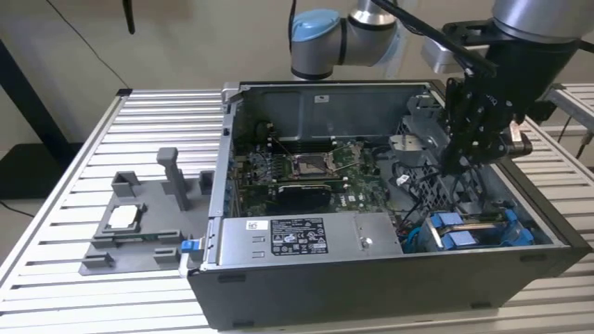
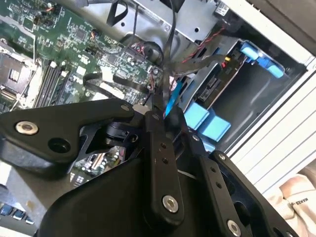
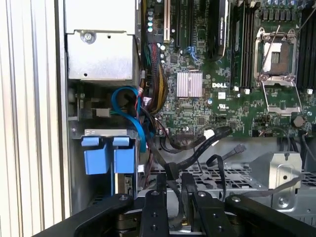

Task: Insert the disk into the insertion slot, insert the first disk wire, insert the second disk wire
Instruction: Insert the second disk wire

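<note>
The disk (image 1: 475, 224) lies in the insertion slot (image 1: 516, 209), the grey cage at the case's corner nearest the exterior view's right. Its blue carrier tabs (image 1: 455, 231) face the power supply, and both wrist views show them as two blue blocks (image 3: 106, 157) (image 2: 207, 121). My gripper (image 1: 451, 165) hangs inside the case above the cage. In the first wrist view its fingers stand close together around a thin black wire (image 3: 174, 174), and my gripper (image 3: 173, 183) is part open. In the second wrist view my gripper's fingers are around the same black wire (image 2: 165, 74), which runs towards the cage.
The open computer case holds a green motherboard (image 1: 307, 170) and a labelled silver power-supply box (image 1: 297, 240). A blue cable (image 3: 129, 104) and loose black cables (image 3: 197, 143) lie beside the cage. A grey fixture (image 1: 139, 223) stands on the slatted table (image 1: 93, 139) at the exterior view's left.
</note>
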Available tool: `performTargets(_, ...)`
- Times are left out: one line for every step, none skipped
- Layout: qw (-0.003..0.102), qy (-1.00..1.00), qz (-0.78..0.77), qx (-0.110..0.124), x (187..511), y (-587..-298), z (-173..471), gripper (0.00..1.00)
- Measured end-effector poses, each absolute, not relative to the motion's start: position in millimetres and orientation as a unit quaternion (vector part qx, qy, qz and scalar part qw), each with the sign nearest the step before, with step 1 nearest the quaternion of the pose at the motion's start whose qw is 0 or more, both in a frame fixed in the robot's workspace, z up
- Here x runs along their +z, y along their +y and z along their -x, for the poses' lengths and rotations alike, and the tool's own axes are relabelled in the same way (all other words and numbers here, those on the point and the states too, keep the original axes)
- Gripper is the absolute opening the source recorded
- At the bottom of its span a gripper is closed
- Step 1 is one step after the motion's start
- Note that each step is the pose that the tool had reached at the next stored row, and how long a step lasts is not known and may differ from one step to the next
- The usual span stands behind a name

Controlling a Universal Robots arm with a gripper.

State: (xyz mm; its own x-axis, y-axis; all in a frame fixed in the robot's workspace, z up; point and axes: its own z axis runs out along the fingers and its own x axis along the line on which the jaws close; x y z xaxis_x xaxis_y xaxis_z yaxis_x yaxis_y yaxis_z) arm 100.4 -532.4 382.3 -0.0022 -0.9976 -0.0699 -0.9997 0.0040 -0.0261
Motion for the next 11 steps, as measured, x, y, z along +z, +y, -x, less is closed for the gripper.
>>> performTargets(0.035,0.708,0.706,0.014,382.3,-532.4,-97.9,0.27)
performTargets(0.036,0.708,0.706,0.013,382.3,-532.4,-95.7,0.27)
performTargets(0.037,0.708,0.706,0.012,382.3,-532.4,-93.5,0.27)
performTargets(0.038,0.707,0.706,0.011,382.3,-532.4,-91.7,0.27)
performTargets(0.039,0.708,0.706,0.011,382.3,-532.4,-91.1,0.27)
performTargets(0.039,0.707,0.706,0.011,382.3,-532.4,-91.1,0.27)
performTargets(0.039,0.707,0.706,0.011,382.3,-532.4,-91.1,0.27)
performTargets(0.039,0.707,0.706,0.011,382.3,-532.4,-91.1,0.27)
performTargets(0.039,0.707,0.706,0.011,382.3,-532.2,-91.0,0.27)
performTargets(0.038,0.707,0.706,0.010,382.4,-531.7,-90.4,0.27)
performTargets(0.037,0.707,0.706,0.009,382.3,-531.0,-89.7,0.27)
